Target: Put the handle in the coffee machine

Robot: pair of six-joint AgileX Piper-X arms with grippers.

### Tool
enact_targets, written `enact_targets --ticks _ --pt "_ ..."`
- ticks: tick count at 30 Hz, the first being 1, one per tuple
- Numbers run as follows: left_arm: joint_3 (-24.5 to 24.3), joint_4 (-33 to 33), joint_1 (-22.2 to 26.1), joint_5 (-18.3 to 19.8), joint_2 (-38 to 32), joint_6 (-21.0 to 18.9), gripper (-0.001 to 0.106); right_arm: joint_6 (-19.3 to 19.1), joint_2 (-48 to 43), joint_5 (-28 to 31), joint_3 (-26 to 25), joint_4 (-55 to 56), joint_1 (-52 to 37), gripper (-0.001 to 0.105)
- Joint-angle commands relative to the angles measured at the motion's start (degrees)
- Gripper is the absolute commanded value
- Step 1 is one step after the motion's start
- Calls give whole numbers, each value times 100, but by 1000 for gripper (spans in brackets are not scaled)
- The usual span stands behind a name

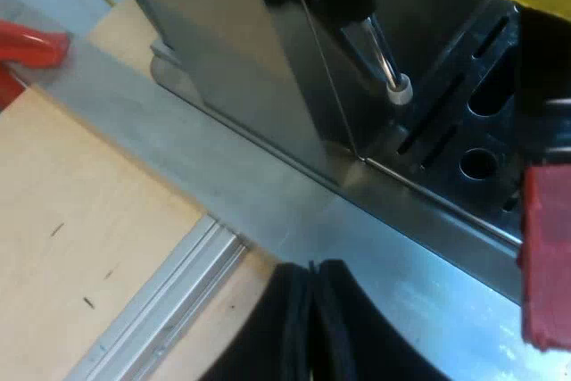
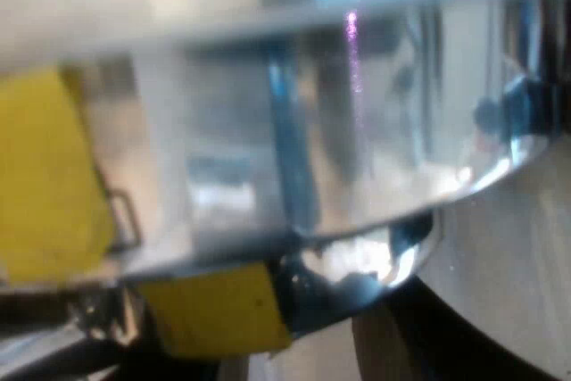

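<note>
My left gripper [image 1: 311,278] is clenched, its two black fingers pressed together with nothing between them. It hovers low over the metal strip [image 1: 223,185] that edges the wooden table [image 1: 80,220]. Just past the strip stands the machine [image 1: 241,51], its steel corner nearest me. Beside that corner the steam wand [image 1: 384,64] slants down to a white tip over the drip tray [image 1: 464,122]. The tray's grid shows slots and round holes, and nothing stands on the part I see.

The handle [image 1: 546,256] lies across the tray from these fingers, at the machine's front. Its red end is nearer me and the dark shaft seems to run on toward the machine, so I judge its long axis points into the front. I cannot tell whether it is locked in.

On the right arm, the view is hard against curved shiny metal [image 2: 357,194] with yellow patches [image 2: 45,176] beside it. I cannot tell whether my right gripper holds anything. That arm looks the nearer one, so I expect the seating falls to it.

Farther along the strip, well apart from the machine, lies a red thing [image 1: 31,46].
</note>
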Motion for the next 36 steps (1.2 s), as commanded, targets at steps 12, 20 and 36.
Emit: enact_targets --ticks 12,20,36 --pt "-40 546 -479 143 250 -176 0 24 -119 36 -76 -473 -5 32" --pt "-40 1031 -566 170 250 -30 0 13 -119 36 -76 -462 -5 32" --pt "-40 1857 -566 899 205 277 0 -11 -119 -9 -76 -462 -5 32"
